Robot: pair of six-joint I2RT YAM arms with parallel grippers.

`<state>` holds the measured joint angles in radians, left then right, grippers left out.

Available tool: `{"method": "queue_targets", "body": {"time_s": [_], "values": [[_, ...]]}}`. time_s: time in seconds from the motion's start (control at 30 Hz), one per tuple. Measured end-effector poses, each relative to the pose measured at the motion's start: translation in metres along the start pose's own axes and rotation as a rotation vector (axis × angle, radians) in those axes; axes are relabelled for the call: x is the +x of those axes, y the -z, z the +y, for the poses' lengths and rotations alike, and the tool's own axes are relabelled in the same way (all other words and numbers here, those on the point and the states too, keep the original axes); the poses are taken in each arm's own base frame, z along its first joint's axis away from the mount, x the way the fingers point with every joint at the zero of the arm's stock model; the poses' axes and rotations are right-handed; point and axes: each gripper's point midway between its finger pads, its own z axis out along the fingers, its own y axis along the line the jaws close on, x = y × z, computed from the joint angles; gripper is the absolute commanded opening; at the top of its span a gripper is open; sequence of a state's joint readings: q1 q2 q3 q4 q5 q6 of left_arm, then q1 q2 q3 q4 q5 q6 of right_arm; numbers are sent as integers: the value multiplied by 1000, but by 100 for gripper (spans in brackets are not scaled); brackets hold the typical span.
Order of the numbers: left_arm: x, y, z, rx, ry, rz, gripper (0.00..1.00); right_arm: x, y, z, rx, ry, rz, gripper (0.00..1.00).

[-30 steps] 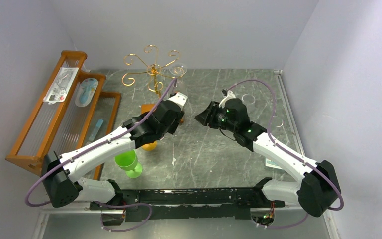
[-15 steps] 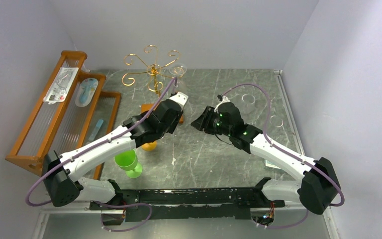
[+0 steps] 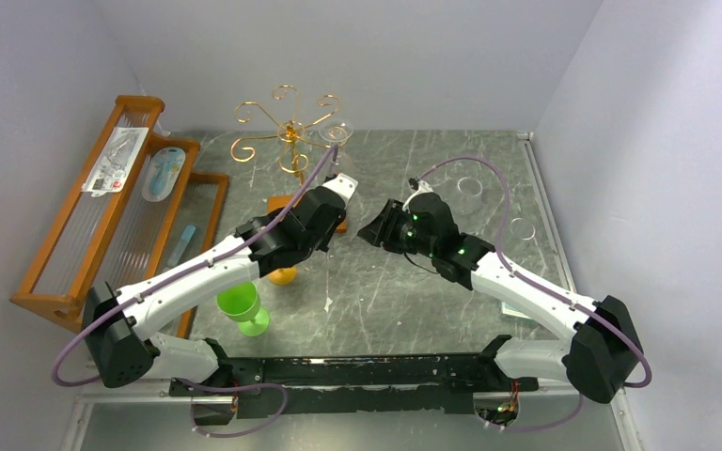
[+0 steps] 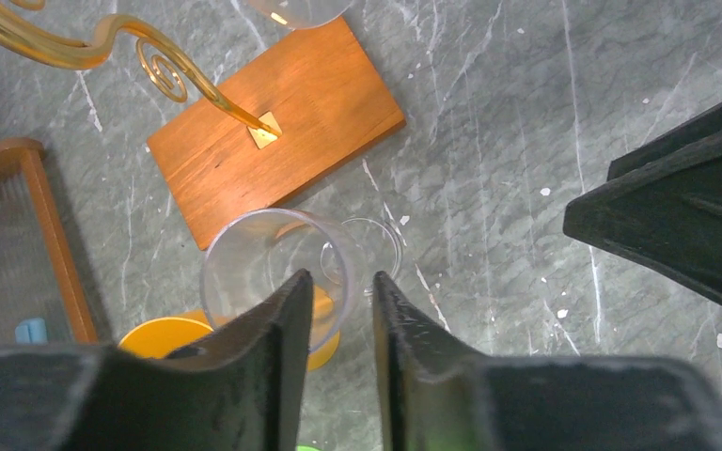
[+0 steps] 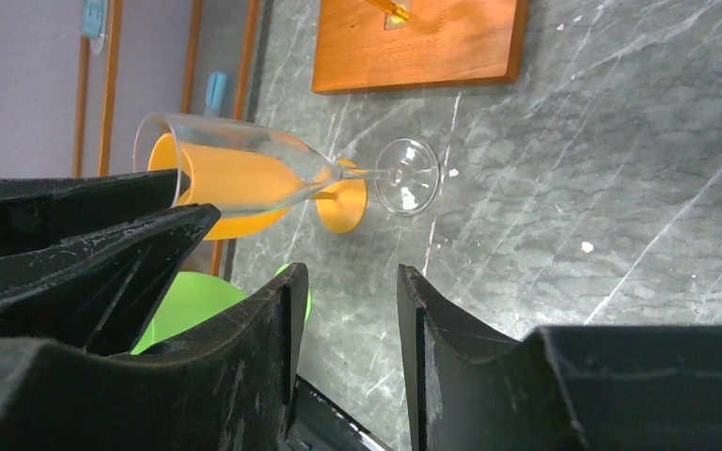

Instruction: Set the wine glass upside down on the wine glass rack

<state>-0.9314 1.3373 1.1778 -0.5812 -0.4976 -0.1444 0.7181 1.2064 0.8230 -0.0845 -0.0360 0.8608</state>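
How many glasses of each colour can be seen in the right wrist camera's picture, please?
Clear: 1, the wine glass
Orange: 1, the orange glass
Green: 1, the green glass
Total: 3

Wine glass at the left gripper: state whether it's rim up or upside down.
Rim up: the wine glass shows its open mouth to the left wrist camera, foot toward the table.
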Motion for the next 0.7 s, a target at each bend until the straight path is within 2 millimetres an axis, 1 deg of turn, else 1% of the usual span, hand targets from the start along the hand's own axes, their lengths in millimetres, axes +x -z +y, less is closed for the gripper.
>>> {"method": "queue_targets", "body": {"time_s": [0.1, 0.17, 0.2, 0.47, 0.6, 0.7], "values": [[-2, 1, 0, 3, 2, -3, 18, 1, -1, 1, 0, -2, 2, 43], [-2, 1, -1, 5, 1, -2, 7, 1, 0, 1, 0, -5, 3, 43], [-2, 1, -1, 4, 2, -1, 5, 1, 0, 2, -1, -7, 3, 43], [-1, 6, -7, 50, -3, 21, 5, -1, 0, 7, -8, -21, -3, 43], [2, 14, -15, 114, -12, 44, 5, -5, 2, 8, 0, -43, -25, 44], [6, 23, -19, 166, -13, 57, 5, -13, 9, 12, -3, -71, -60, 46]]}}
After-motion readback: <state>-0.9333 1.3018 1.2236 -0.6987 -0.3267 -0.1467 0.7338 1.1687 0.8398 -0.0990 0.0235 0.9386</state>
